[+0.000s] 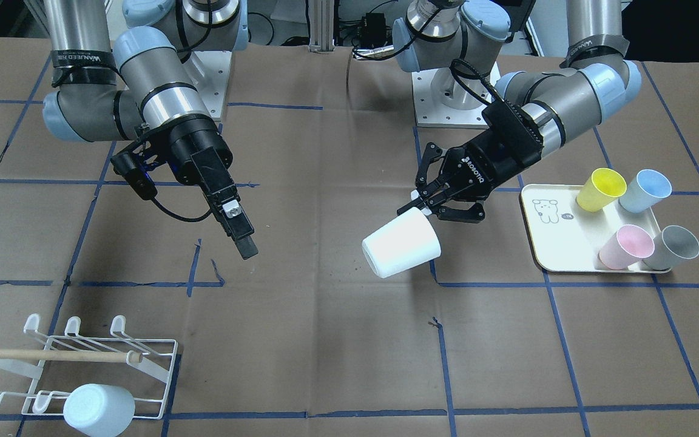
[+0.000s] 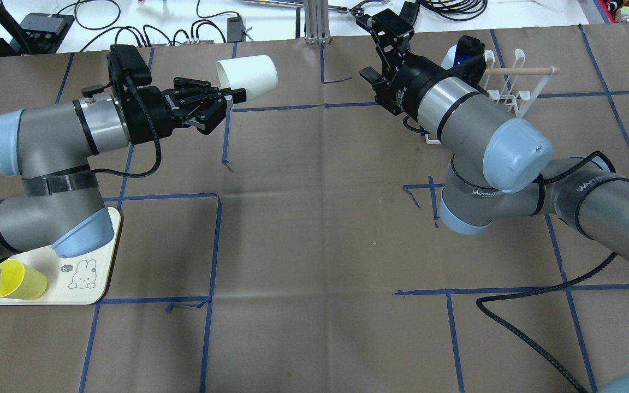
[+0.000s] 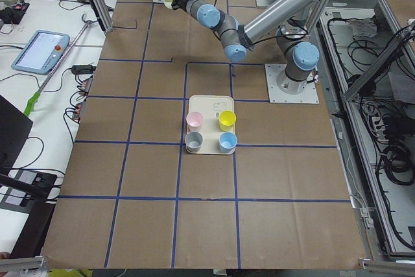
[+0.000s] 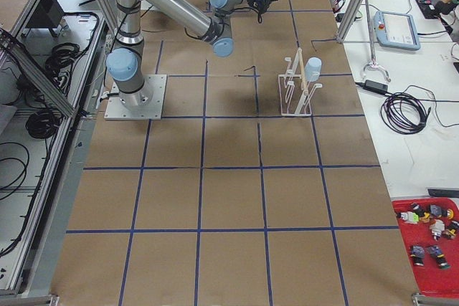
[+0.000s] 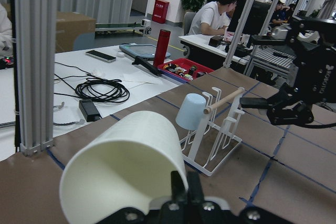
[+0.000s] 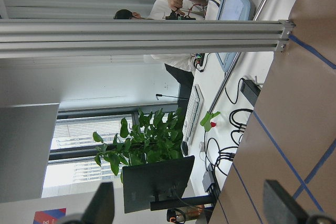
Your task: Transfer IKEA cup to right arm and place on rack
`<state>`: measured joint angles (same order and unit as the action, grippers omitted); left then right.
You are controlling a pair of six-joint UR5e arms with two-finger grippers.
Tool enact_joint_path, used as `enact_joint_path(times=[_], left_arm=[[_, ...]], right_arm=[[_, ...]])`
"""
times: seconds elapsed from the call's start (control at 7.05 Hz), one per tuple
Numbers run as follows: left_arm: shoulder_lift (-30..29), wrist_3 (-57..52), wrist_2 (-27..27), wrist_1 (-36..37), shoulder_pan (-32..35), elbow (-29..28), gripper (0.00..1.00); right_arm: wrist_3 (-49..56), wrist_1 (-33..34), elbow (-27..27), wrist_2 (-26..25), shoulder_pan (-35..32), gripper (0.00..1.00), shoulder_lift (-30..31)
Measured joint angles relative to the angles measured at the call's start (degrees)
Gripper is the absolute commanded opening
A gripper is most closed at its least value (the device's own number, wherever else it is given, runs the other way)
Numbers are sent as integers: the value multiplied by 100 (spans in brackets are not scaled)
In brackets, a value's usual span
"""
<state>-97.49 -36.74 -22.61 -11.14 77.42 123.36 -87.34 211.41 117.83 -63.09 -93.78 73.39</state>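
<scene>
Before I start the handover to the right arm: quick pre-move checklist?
1. Left arm jaws shut on the white cup at its rim: ok.
2. Right arm jaws open and empty, per its wrist view: ok.
3. Right jaws lined up on the cup: not ok, a stretch of bare table lies between them.
4. Free prongs on the rack: ok, only one pale blue cup sits on it.
5. Grip firm enough for the pull: cannot tell.
</scene>
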Motion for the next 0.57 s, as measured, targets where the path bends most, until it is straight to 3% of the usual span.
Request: enact_joint_path(times=[0.57], left_arm=[[-183, 456, -468, 222, 719, -93, 0]], right_arm=[[-551, 191, 114, -7, 6, 100, -58]])
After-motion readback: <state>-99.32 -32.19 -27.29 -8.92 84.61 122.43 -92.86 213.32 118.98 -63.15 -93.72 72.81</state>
